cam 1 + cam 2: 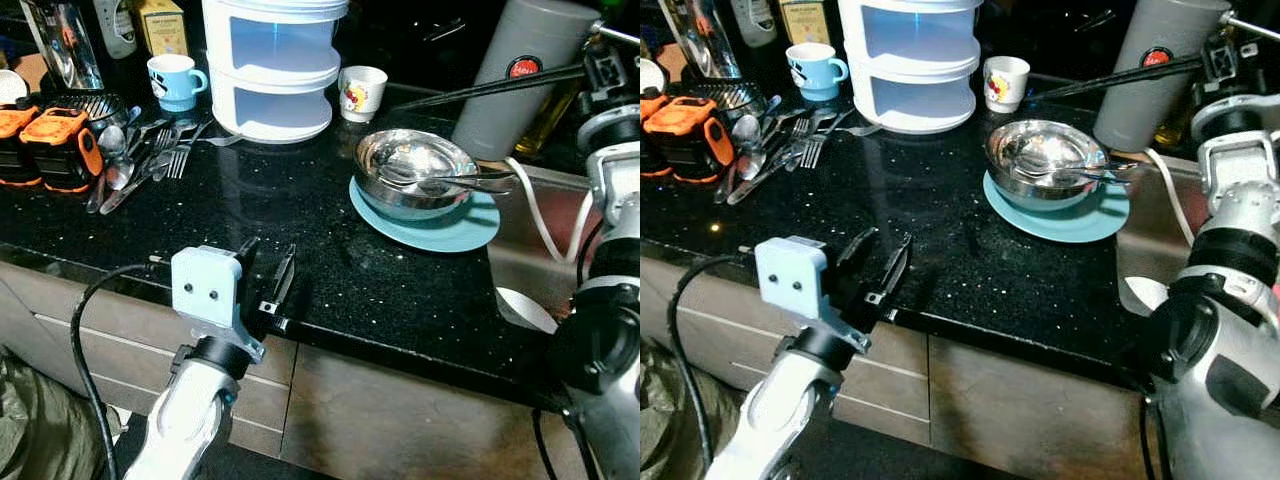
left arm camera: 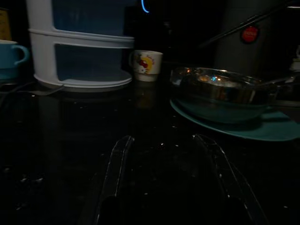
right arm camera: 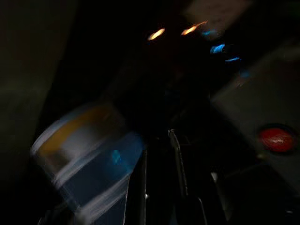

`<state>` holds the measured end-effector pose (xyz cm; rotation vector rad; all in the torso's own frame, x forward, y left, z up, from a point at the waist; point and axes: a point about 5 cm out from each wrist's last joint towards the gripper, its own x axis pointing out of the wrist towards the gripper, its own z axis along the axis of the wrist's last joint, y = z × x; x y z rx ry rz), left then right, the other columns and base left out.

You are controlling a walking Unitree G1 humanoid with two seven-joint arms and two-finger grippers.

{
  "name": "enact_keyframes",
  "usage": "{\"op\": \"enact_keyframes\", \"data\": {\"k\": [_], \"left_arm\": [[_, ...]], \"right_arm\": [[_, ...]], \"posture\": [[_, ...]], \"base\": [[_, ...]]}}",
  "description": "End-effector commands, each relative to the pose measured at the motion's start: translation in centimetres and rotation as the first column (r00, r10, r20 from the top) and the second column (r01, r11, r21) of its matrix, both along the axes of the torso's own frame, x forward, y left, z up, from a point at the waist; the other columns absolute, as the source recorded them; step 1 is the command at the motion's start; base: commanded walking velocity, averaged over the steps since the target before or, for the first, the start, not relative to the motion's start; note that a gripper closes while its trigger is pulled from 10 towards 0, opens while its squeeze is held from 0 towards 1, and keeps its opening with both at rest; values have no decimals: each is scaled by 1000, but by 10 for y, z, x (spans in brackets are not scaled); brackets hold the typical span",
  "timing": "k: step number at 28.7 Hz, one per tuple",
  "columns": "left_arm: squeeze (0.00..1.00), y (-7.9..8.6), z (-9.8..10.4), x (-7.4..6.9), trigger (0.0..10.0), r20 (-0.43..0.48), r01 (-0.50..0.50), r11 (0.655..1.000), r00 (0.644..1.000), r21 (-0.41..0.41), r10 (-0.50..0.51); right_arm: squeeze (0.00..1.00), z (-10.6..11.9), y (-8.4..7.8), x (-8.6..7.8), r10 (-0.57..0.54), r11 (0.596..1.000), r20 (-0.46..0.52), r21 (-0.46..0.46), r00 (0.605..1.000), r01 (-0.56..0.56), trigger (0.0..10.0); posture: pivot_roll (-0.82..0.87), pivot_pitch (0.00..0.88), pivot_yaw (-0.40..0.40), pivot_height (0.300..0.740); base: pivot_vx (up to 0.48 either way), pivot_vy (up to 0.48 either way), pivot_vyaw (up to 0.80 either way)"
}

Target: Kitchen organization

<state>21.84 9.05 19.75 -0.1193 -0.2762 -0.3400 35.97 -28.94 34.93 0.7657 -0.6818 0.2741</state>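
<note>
My left gripper (image 1: 267,260) hovers low over the front edge of the black counter (image 1: 300,200), open, with nothing between its fingers (image 2: 115,173). Ahead of it to the right, a steel bowl (image 1: 415,165) holding spoons sits on a teal plate (image 1: 470,230). My right gripper (image 1: 402,103) reaches in from the upper right, above and behind the bowl. Its long fingers lie close together, shut on nothing. A small white cup with a cartoon print (image 1: 361,92) stands just left of its tips. The right wrist view is dark and blurred.
A white tiered container (image 1: 272,70) and a blue mug (image 1: 176,80) stand at the back. Loose cutlery (image 1: 140,160) and orange-black devices (image 1: 45,145) lie at the left. A grey cylinder with a red logo (image 1: 520,75) stands by the sink (image 1: 530,255), where a white cable (image 1: 535,215) trails.
</note>
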Motion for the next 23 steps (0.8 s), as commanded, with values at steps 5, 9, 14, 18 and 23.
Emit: {"op": "enact_keyframes", "data": {"k": [5, 9, 14, 18, 23], "left_arm": [[0, 0, -2, 1, 10000, 2, 9, 1000, 1000, -5, -9], [0, -1, -2, 2, 10000, 3, 11, 1000, 1000, -5, -11], [0, -1, -2, 3, 10000, 5, 18, 1000, 1000, -4, -18], [0, -1, -2, 3, 10000, 7, 19, 1000, 1000, -4, -19], [0, -1, -3, 3, 10000, 9, 16, 1000, 1000, -3, -16]], "right_arm": [[0, 1, 24, -11, 165, 981, 62, -112, 984, -157, 10000], [0, 1, 23, -16, 185, 980, 85, -95, 979, -177, 10000], [0, 5, 14, -23, 157, 988, 121, -29, 980, -155, 10000], [0, 4, 11, -24, 119, 993, 107, -15, 987, -118, 10000], [0, -1, 7, -16, -18, 996, 14, -82, 1000, 20, 10000]], "posture": [[148, 0, -39, 740], [146, 0, -37, 740], [144, 0, -34, 740], [145, 0, -36, 740], [145, 0, -39, 740]], "base": [[0, 0, -788], [0, 0, -797], [0, 0, -793], [0, 0, -800], [0, 0, -160]]}}
